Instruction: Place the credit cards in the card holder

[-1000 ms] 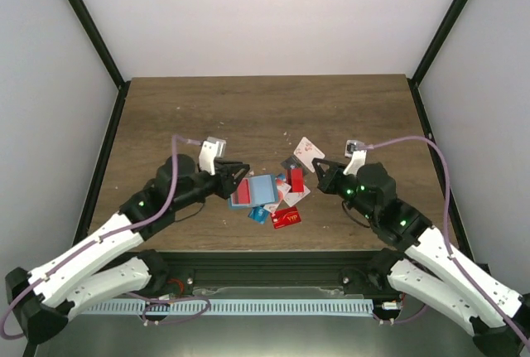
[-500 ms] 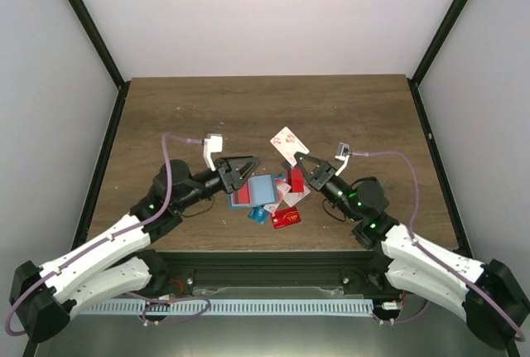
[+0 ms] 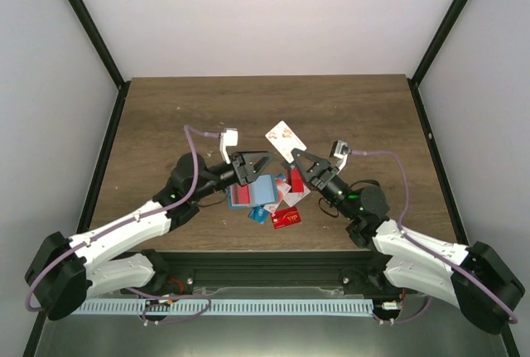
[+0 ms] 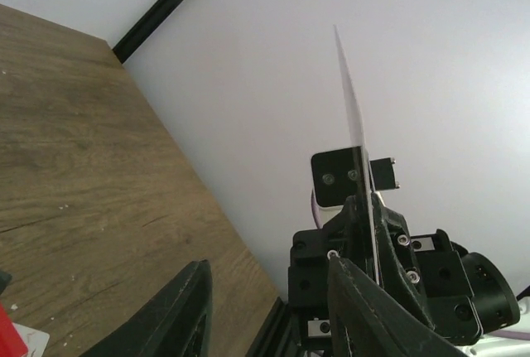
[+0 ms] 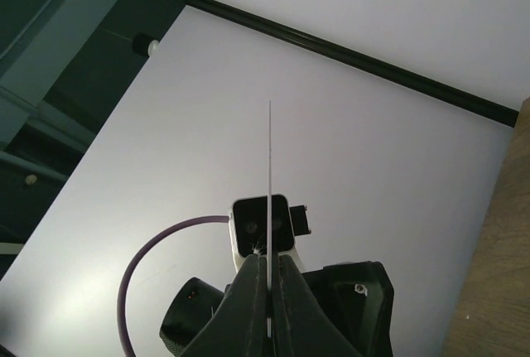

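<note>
Card [image 3: 284,139]: white, thin; likely stiff, light, slick, best held by a short edge. Pinched in clamped right end effector [image 3: 296,158]; left end effector [image 3: 259,161] parted, empty. Holder [image 3: 257,191] below both.

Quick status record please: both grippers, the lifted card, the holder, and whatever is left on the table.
right gripper: shut on the white card, raised off the table
white card: pinched at its lower edge, the rest sticking up past the fingers
left gripper: open, empty, by the holder's far edge, facing the held card
card holder: flat on the table between the arms
loose cards: scattered right of the holder and nearer the arms
</note>
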{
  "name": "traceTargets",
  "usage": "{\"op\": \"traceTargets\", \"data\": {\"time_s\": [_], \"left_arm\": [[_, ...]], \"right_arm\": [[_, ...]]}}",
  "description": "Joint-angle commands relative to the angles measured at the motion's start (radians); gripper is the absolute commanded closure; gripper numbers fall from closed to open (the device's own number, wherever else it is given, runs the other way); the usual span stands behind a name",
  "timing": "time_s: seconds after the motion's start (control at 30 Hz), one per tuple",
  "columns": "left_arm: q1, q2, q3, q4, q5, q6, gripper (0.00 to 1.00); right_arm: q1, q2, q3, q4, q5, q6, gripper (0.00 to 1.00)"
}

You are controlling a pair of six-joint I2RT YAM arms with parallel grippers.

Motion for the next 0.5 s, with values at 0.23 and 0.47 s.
{"op": "traceTargets", "data": {"time_s": [0.23, 0.47], "left_arm": [[0.003, 0.053, 0.057, 0.160, 0.094, 0.018, 0.61], [0.003, 0.070, 0.058, 0.193, 0.101, 0.005, 0.64]], "right_arm": [[0.009, 0.068, 0.030, 0.113, -0.037, 0.058, 0.99], [0.009, 0.084, 0.024, 0.139, -0.047, 0.078, 0.99]]}}
